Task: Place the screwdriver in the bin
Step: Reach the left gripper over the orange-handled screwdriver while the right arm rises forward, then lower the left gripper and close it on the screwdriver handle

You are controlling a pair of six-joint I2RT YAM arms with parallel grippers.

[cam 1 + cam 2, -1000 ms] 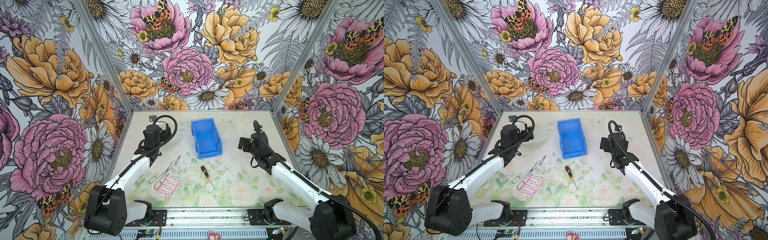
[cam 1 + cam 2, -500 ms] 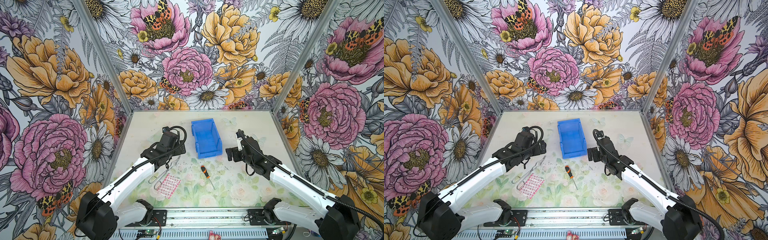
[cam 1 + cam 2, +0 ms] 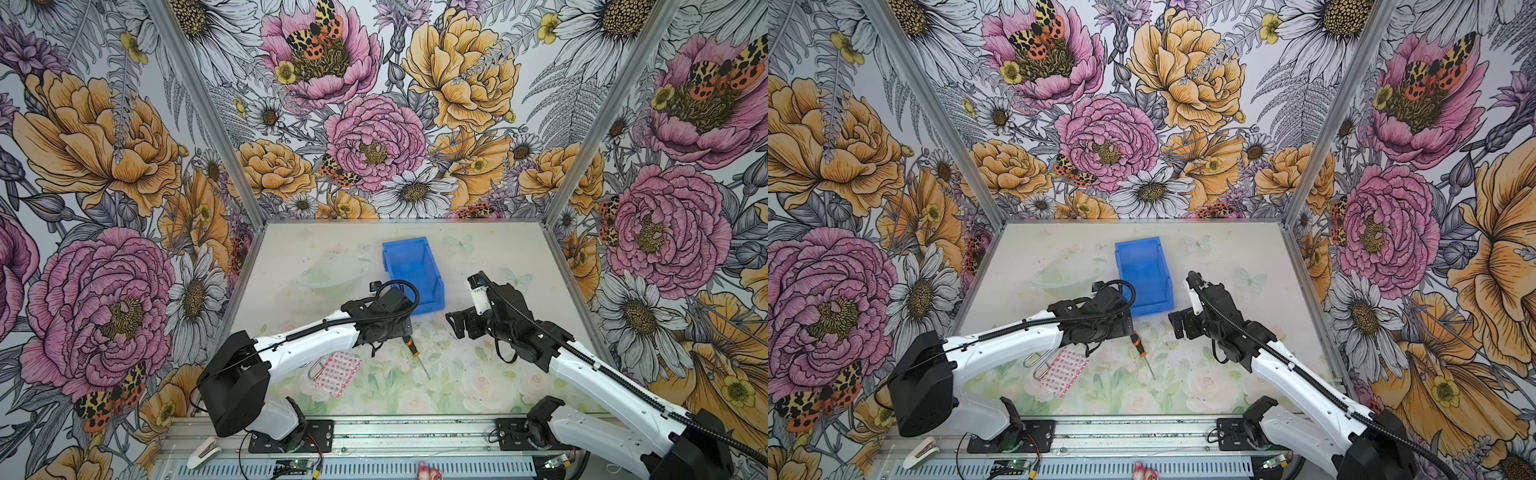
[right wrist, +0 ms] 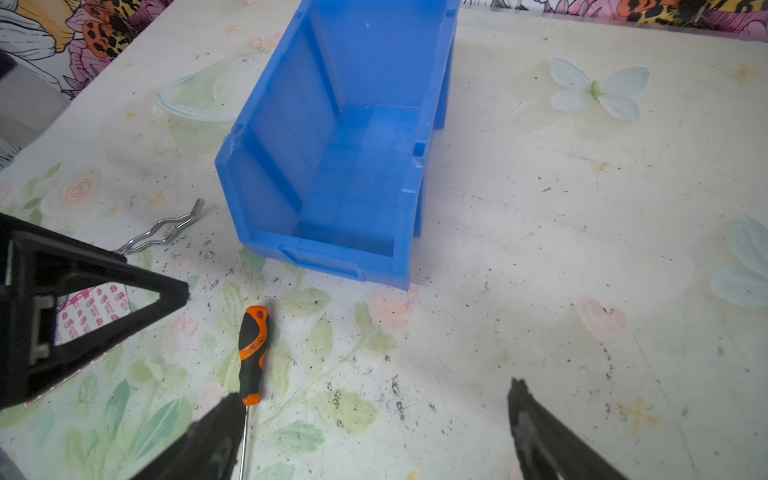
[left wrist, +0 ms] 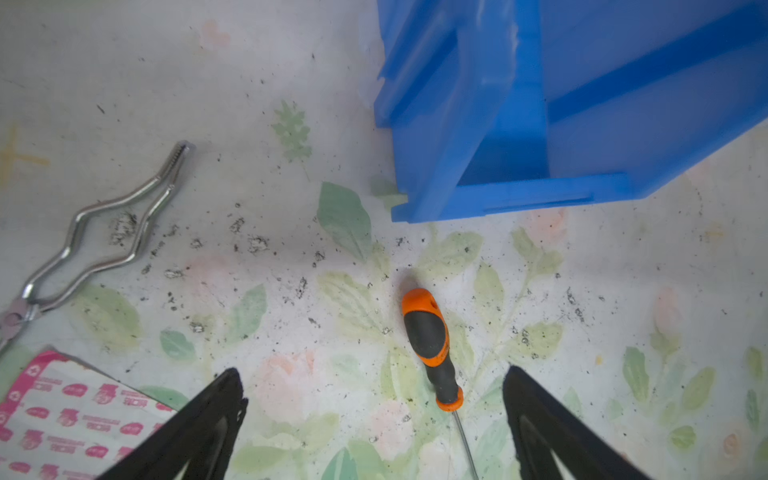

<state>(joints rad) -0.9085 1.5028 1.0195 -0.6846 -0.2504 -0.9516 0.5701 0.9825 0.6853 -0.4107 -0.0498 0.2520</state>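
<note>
Your screwdriver (image 5: 430, 345) is not in the bin (image 3: 409, 266). It lies flat on the table (image 3: 478, 257) just out from the bin's low front lip, with the orange butt of the handle toward the lip and the thin shaft pointing away from it. In both top views it is near the lip but not touching it, and the bin's floor is bare. Your left gripper (image 5: 371, 374) hangs above the screwdriver, a little farther from the bin than the handle's butt. Its jaws are spread wide, with the shaft end of the handle between them and touching neither finger. Your right gripper (image 4: 374, 390) sits off the bin's front corner on the right arm's side, jaws also spread wide and gripping nothing. The tongs (image 5: 108, 232) and a pink printed packet (image 5: 62, 415) lie off the bin's front on the left arm's side, the packet farther from the bin than the tongs.
</note>
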